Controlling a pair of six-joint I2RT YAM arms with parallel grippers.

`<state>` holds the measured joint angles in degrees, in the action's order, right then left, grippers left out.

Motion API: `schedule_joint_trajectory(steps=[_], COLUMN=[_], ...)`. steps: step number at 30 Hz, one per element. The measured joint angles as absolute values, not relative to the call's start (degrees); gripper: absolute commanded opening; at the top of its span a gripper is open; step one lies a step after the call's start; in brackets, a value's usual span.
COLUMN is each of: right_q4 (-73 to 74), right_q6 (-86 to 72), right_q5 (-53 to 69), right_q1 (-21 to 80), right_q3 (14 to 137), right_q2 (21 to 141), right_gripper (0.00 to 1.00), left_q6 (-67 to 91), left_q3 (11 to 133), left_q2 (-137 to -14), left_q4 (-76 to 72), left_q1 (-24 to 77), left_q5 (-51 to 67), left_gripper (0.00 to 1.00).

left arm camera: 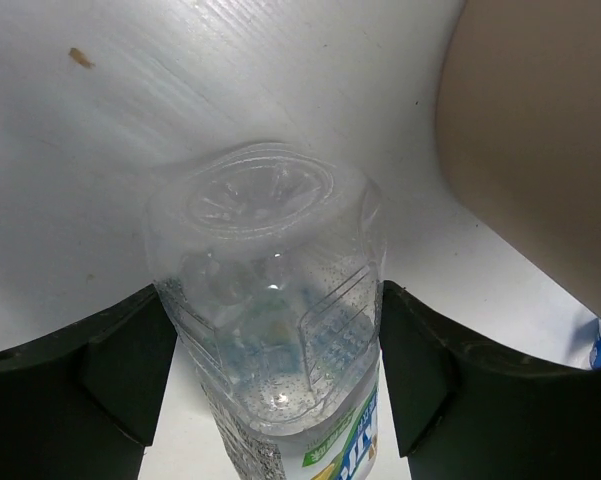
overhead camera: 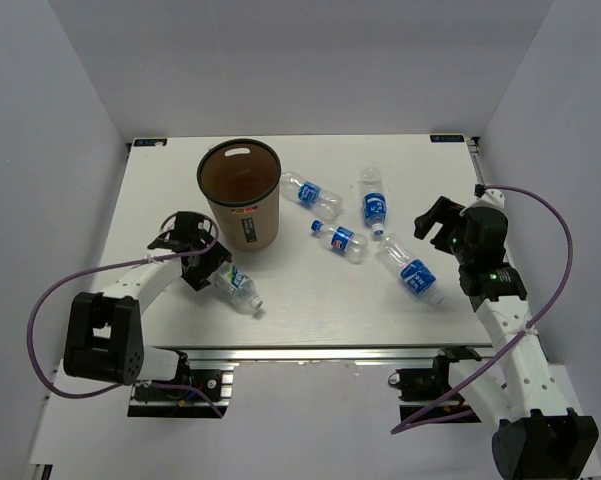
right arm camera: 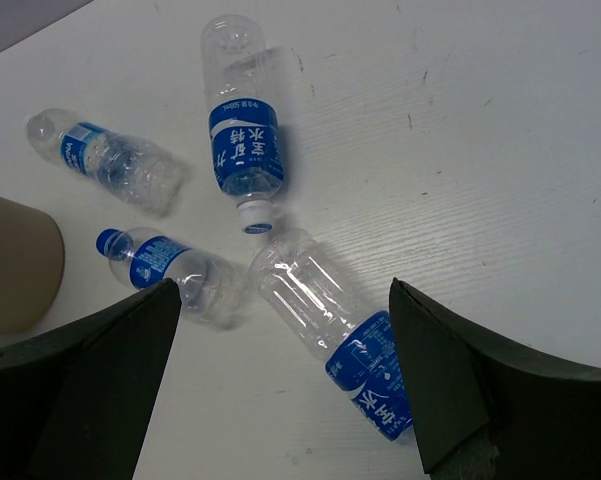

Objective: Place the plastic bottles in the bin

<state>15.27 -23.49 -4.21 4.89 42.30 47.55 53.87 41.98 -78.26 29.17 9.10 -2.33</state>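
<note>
The tan bin (overhead camera: 250, 225) stands upright at the back left, and its wall shows in the left wrist view (left arm camera: 540, 150). My left gripper (overhead camera: 208, 268) is shut on the base end of one clear plastic bottle (overhead camera: 237, 287) that lies in front of the bin; both fingers touch its sides in the left wrist view (left arm camera: 270, 270). Four bottles (overhead camera: 313, 195) (overhead camera: 373, 205) (overhead camera: 340, 239) lie right of the bin. My right gripper (overhead camera: 430, 222) is open and empty high above the table.
The white table ends at a metal rail (overhead camera: 310, 350) in front. Grey walls stand close on the left, back and right. Purple cables (overhead camera: 50, 300) loop off both arms. The right wrist view shows the bin's edge (right arm camera: 15, 265) at far left.
</note>
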Motion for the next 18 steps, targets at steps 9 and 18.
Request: schedule_joint_trajectory(steps=[9, 18], right_q4=[15.3, 15.4], right_q6=[-23.5, -23.3], right_q5=[-5.6, -6.2], right_q1=[4.9, 4.9], right_q3=[42.2, 42.2], right_q2=[47.5, 47.6], right_gripper=[0.89, 0.89], left_q6=[54.2, 60.9], left_q3=[45.5, 70.4], left_q2=[-71.2, -62.6], left_q4=[37.9, 56.0], left_q1=[9.1, 9.1], left_q5=[-10.5, -40.6], left_gripper=[0.50, 0.52])
